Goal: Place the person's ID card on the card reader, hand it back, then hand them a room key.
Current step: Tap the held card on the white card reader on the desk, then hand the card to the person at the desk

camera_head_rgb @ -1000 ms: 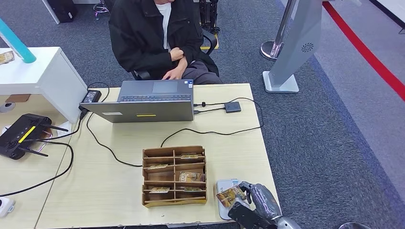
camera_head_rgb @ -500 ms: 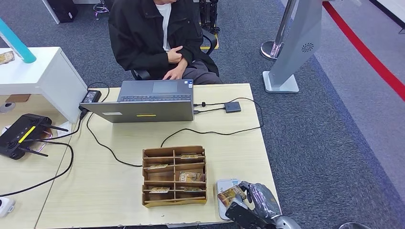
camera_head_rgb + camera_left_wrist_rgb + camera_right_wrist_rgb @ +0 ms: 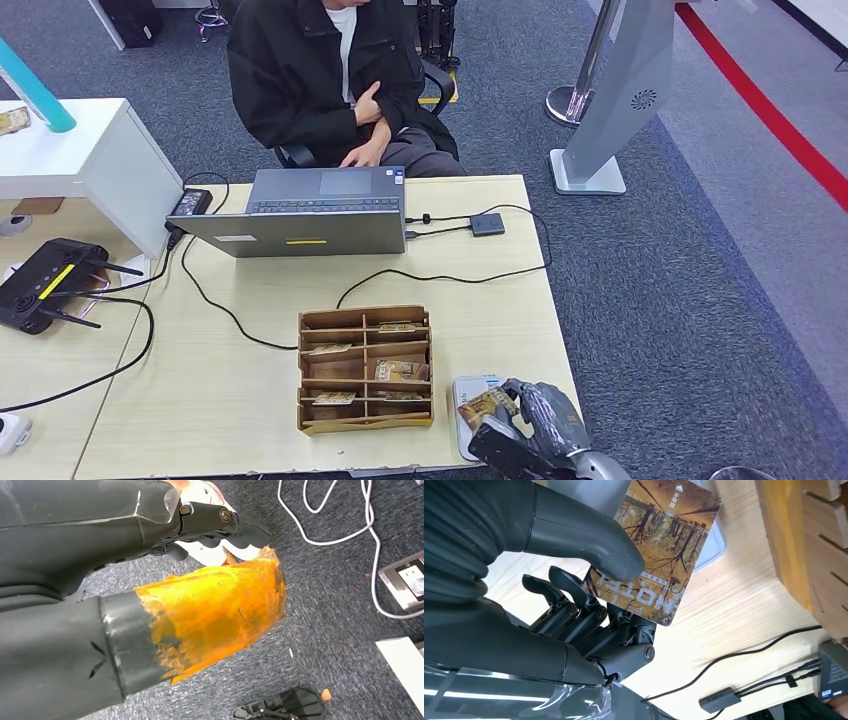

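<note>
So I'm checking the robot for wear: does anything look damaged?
Yes. In the left wrist view, the left hand's thumb wears ragged, torn orange tape, peeling at its edges.

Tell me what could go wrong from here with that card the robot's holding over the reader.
The right hand pinches the card only near one end, under the thumb, so it could pivot or slip out. The card reader sits near the table's front edge; a dropped card might slide off to the floor. The wooden organizer stands close beside it, so a swing toward it could clip its wall.
</note>
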Available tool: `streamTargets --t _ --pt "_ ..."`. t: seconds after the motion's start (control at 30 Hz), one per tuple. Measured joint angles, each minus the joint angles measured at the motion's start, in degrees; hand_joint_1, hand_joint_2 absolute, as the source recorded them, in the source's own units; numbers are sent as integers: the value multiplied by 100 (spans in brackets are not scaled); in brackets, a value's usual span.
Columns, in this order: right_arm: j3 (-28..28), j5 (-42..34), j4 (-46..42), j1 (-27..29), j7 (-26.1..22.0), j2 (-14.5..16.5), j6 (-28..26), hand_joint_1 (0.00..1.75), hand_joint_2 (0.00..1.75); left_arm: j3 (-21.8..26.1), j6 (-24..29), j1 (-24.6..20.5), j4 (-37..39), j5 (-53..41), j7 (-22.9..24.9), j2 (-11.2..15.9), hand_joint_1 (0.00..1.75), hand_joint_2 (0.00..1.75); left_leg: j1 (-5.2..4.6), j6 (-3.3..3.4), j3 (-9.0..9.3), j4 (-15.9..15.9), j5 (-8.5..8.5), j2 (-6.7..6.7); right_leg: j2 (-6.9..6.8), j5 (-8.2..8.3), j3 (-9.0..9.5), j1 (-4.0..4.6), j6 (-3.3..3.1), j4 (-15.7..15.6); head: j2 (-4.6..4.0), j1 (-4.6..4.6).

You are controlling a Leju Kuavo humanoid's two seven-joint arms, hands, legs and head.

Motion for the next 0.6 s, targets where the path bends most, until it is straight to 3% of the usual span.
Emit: streamTargets --t 0.6 --pt "-5 687 130 -59 443 31 168 175 175 0 -7 10 0 -1 173 -26 0 0 0 0 2 0 0 0 0 0 1 0 0 0 0 0"
